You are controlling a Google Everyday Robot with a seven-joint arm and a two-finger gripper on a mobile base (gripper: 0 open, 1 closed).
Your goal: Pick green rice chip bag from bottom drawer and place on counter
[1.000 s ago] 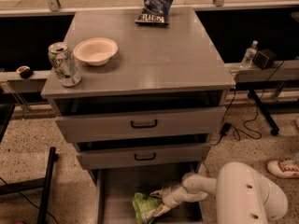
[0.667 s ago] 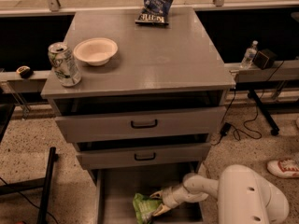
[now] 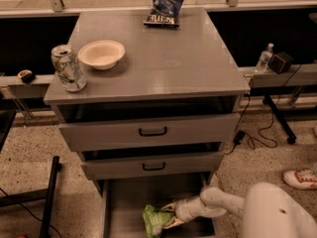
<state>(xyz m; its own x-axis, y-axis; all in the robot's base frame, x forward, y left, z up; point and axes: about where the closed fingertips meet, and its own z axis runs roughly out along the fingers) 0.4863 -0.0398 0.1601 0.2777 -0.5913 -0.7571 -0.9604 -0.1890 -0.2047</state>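
The green rice chip bag (image 3: 153, 220) lies on the grey floor of the pulled-out bottom drawer (image 3: 124, 202), near its front middle. My gripper (image 3: 169, 216) reaches into the drawer from the right on a white arm. It is closed, with one finger above and one below the bag's right edge. The bag rests on the drawer floor. The counter (image 3: 163, 58) is the grey top of the cabinet, above the two shallower drawers with black handles.
On the counter stand a soda can (image 3: 68, 67) at the front left, a white bowl (image 3: 101, 53) beside it, and a dark blue chip bag (image 3: 164, 6) at the back. My white arm base (image 3: 277, 212) fills the lower right. A shoe (image 3: 301, 178) is on the floor at right.
My gripper has edged slightly right, holding the bag's right edge. The bag has moved slightly right.
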